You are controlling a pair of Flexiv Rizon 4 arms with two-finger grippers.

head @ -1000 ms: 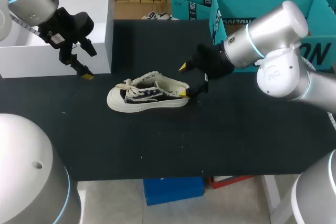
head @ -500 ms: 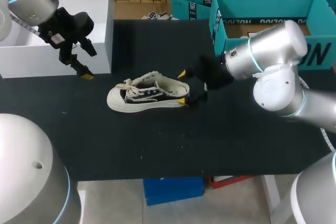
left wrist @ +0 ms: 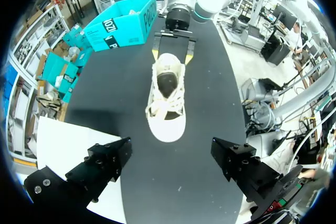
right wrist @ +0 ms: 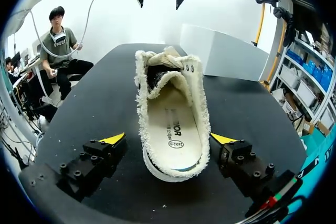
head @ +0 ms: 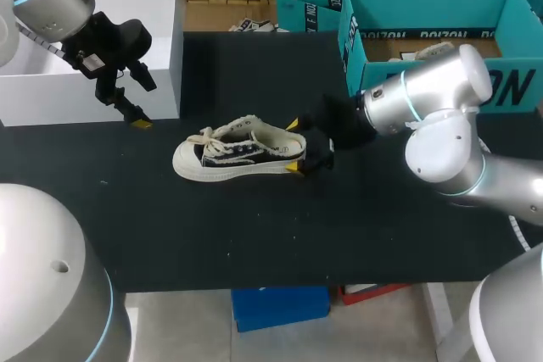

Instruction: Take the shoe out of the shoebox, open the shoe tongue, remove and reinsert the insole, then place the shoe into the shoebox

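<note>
A cream-and-black canvas sneaker (head: 239, 152) lies mid-table, its heel between the wide-spread fingers of the right gripper (head: 294, 146). A teal cardboard shoebox (head: 424, 6) stands at the table's far right corner. The left gripper (head: 136, 116), also spread wide, hangs beside a white box (head: 161, 57) at the far left edge.

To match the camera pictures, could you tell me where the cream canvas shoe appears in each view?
Head view: the cream canvas low-top shoe lies on the black table, toe pointing left.
Left wrist view: shoe ahead of the left gripper, toe nearest it.
Right wrist view: shoe, heel between the right gripper's open fingers.
Shared landmark: the right gripper's yellow tips flanking the heel.
</note>
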